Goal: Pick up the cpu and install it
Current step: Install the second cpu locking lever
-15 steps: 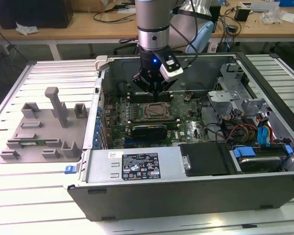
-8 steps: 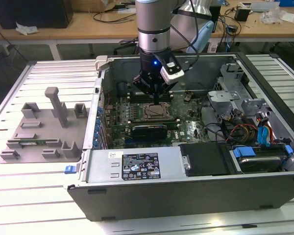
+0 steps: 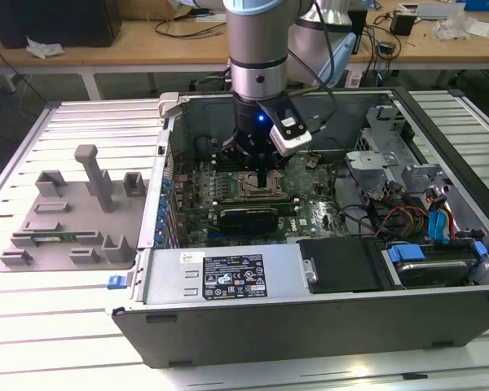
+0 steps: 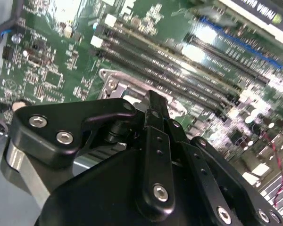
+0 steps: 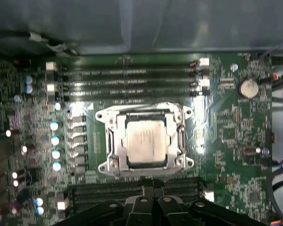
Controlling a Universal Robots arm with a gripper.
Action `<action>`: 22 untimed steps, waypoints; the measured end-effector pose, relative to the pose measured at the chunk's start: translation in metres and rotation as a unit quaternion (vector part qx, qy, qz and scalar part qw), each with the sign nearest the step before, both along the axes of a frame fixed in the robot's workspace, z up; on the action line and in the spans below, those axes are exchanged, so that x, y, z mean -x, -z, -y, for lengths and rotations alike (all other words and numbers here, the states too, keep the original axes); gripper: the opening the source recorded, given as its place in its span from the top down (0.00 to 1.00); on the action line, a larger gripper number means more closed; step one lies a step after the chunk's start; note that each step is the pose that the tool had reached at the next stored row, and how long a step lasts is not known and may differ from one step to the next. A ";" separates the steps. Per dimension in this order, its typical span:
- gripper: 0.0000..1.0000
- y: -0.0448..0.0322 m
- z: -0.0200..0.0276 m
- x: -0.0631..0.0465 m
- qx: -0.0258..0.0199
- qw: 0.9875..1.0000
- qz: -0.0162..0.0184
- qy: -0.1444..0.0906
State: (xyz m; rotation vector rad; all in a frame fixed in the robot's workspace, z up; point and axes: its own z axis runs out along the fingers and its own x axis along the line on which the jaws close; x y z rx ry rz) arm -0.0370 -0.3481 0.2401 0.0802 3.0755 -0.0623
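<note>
The cpu [image 5: 145,142] lies flat inside the socket frame [image 5: 108,141] at the middle of the motherboard [image 5: 236,141], so you can judge it seated. The gripper [image 5: 151,195] hovers just above it, fingers pressed together and holding nothing. In the exterior view, the fingertips hide only a small part of the socket.

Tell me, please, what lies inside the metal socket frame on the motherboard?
In the first wrist view, the cpu lies flat inside the socket frame, silver top up. The socket contacts beneath are covered by it. The gripper sits beside the frame, apart from the chip.
</note>
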 end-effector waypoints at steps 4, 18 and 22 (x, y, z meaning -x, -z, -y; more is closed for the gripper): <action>0.89 0.0023 0.0074 0.000 0.000 1.000 0.000 0.000; 0.89 0.0118 0.0142 0.008 -0.003 1.000 0.000 0.000; 0.89 0.0123 0.0137 0.008 -0.003 1.000 0.000 0.000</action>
